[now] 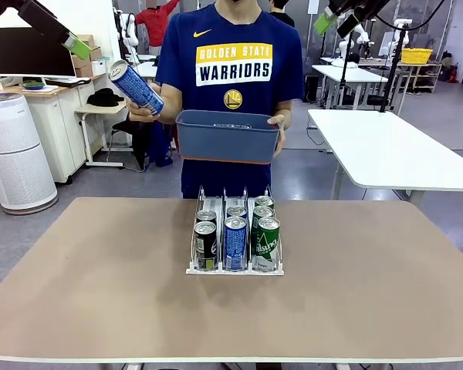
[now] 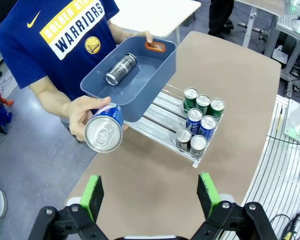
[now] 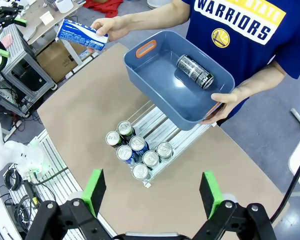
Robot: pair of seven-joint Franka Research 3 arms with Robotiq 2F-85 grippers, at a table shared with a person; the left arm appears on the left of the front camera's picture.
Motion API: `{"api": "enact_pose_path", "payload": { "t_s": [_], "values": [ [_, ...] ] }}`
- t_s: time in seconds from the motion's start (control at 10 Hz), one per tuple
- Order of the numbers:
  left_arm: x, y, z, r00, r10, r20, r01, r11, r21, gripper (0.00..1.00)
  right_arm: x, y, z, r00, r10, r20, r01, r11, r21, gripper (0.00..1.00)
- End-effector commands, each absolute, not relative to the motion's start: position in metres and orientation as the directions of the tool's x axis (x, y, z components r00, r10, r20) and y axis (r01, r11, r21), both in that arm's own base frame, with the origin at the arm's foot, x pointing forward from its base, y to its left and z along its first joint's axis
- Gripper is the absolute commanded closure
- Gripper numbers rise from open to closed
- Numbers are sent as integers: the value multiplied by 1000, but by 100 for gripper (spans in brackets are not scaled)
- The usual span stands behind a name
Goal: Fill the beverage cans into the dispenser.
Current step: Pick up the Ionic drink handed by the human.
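The dispenser stands mid-table with several beverage cans in its three lanes: black left, blue middle, green right. The person's hand holds one blue can tilted in the air beside a blue-grey tub. One black can lies in the tub. My left gripper hangs open and empty high above the table, and so does my right gripper. Both look down on the dispenser, the tub, its black can and the held blue can.
The person stands at the far edge, holding the tub with the other hand above the dispenser's back end. The brown tabletop is bare on both sides of the dispenser. White tables stand behind to the right.
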State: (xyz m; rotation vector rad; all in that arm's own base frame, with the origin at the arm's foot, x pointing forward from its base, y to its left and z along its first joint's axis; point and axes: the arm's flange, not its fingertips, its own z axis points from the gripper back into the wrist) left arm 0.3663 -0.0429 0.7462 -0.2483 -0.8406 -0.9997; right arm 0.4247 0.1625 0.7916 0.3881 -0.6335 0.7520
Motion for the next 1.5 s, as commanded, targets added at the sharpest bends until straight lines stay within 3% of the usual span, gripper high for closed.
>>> {"api": "enact_pose_path", "payload": {
  "t_s": [0.0, 0.2, 0.6, 1.2, 1.4],
  "values": [
    [388, -41, 731, 244, -697, 674, 789, 547, 279, 0, 424, 162, 791, 565, 506, 651, -728, 677, 106, 0],
    [400, -45, 728, 240, -722, 650, 767, 551, 330, 0, 424, 162, 791, 565, 506, 651, -728, 677, 106, 0],
    [438, -52, 714, 218, -716, 663, 797, 523, 303, 0, 424, 162, 791, 565, 506, 651, -728, 677, 106, 0],
    [438, -58, 709, 253, -717, 649, 790, 540, 289, 0, 424, 162, 791, 565, 506, 651, -728, 677, 106, 0],
    [443, -59, 701, 221, -685, 694, 782, 550, 293, 0, 424, 162, 791, 565, 506, 651, -728, 677, 106, 0]
  ]
}}
